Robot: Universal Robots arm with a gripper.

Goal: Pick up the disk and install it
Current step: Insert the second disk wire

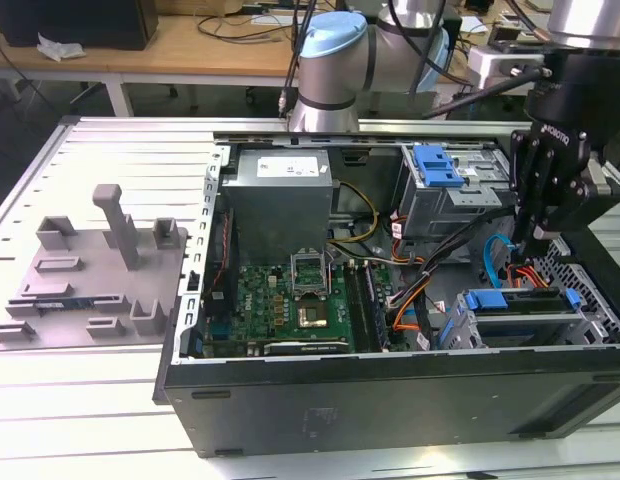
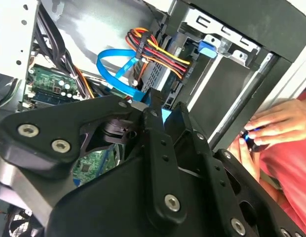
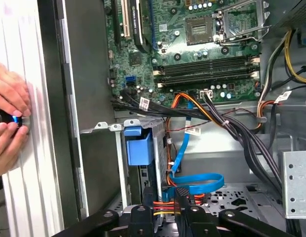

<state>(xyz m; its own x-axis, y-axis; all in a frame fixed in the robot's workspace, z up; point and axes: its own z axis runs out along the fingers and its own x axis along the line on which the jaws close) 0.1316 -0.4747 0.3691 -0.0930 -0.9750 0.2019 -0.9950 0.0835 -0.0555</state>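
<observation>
I have the gripper (image 1: 543,232) hanging inside the open computer case (image 1: 390,400), above the drive cage (image 1: 535,318) near the bench's (image 1: 90,420) right edge. The disk (image 3: 141,150), blue bracket showing, sits slotted in that cage. The jaws stand part open. A person's hands (image 3: 9,123) rest beside the case.

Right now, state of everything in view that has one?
Black tower computer case: on its side, side panel off.
Silver hard drive with blue plastic bracket: slotted in drive cage.
End effector: just above that cage.
Person's hands: holding a small dark object beside the case.
</observation>
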